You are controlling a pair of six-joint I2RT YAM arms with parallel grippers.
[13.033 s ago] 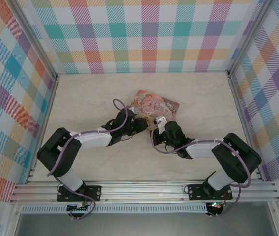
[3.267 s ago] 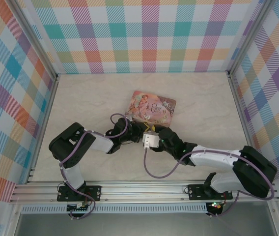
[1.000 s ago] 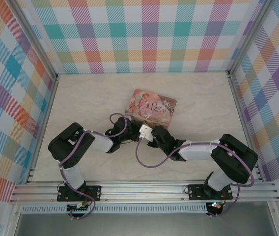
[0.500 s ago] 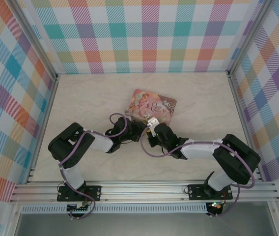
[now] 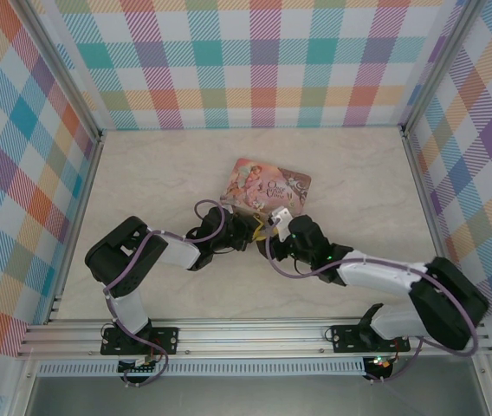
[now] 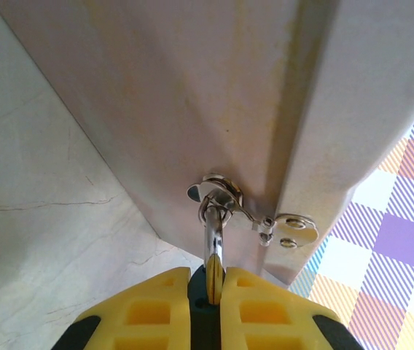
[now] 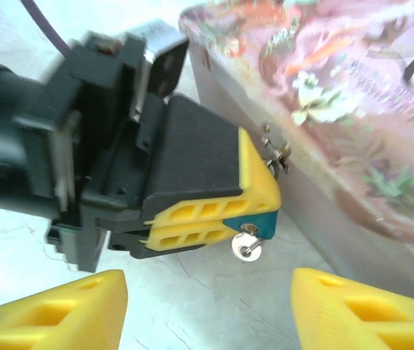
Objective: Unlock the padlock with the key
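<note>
Padlock (image 7: 262,221) and key (image 7: 246,246) sit together at the front side of the pink tin (image 5: 268,185), which is on the table (image 5: 159,182). The padlock is tiny, with a blue-green body and a shiny silver loop on top. In the left wrist view the loop goes up through a small metal ring on the tin's clasp (image 6: 287,230). The key is a small silvery bit with a round hole in its head. It hangs just under the blue-green body and touches it; I cannot tell how deep it goes in. The left fingers (image 6: 230,293) are closed tight on the padlock, one yellow tip on each side, so just a corner of the blue-green body peeks out past the tips in the right wrist view. The key is below those tips. The right fingers (image 5: 269,230) are spread wide apart and hold nothing. In the right wrist view one yellow finger is at each lower corner, and the padlock and key are ahead of them, in line with the gap but apart from both fingers.
</note>
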